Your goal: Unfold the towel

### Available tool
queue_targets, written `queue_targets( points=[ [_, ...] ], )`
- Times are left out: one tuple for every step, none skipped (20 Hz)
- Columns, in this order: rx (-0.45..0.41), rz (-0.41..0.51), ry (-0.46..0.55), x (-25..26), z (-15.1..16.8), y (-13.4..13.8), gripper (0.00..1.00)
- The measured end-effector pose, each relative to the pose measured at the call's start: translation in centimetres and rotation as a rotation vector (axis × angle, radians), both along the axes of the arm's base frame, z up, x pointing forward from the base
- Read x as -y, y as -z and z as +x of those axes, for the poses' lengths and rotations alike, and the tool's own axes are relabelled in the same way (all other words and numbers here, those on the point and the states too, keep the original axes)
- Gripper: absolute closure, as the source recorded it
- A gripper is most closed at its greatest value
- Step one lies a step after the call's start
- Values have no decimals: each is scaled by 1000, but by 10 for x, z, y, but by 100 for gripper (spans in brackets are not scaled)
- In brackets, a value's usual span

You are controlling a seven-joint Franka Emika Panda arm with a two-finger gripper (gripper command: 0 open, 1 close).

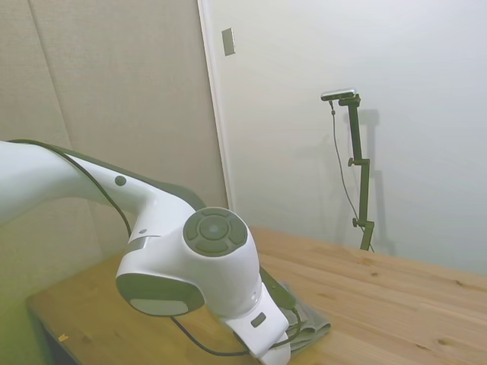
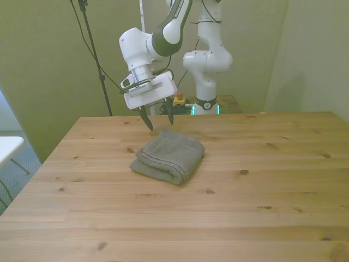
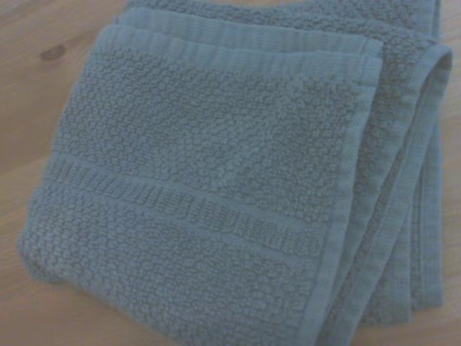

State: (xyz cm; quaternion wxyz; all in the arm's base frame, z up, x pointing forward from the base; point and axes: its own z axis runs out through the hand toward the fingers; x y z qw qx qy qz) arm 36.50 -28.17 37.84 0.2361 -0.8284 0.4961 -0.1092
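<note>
Right now your towel [image 2: 168,155] lies folded on the wooden table [image 2: 262,191], a little toward the front view's left of the table's middle and closer to the far edge than to the near one. It is a thick grey-green bundle, still doubled over on itself, with a rounded fold facing the near edge and the front view's left. From the wrist view you get the towel [image 3: 216,180] close up: a pebbled terry weave, a woven band running across the top layer, and several hemmed edges stacked along one side, so you can count more than two layers there. Bare wood shows around the cloth in that view. Your gripper [image 2: 158,119] hangs above the far edge of the towel, tilted, with its two dark fingers [image 2: 146,120] spread apart and nothing between them; the tips are clear of the cloth and do not touch it. From the side view the arm's big white joint fills the foreground and covers much of the lower left of the scene, so you only see a corner of the towel [image 1: 312,323] poking out below it on the table [image 1: 396,296]; the fingers are hidden there.
</note>
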Motion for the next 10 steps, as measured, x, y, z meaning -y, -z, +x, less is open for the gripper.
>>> queue_targets(
  points=[
    [21,4,-5,1,0,1,0],
    [44,4,-11,2,0,2,0],
    [65,8,-19,3,0,4,0],
    [83,13,-27,3,0,6,0],
    [100,20,-33,2,1,9,0],
    [111,27,-39,1,2,13,0],
    [118,33,-44,0,2,16,0],
    [122,39,-47,-2,3,20,0],
    [122,45,-50,-3,4,24,0],
    [124,53,-52,-6,5,28,0]
  ],
)
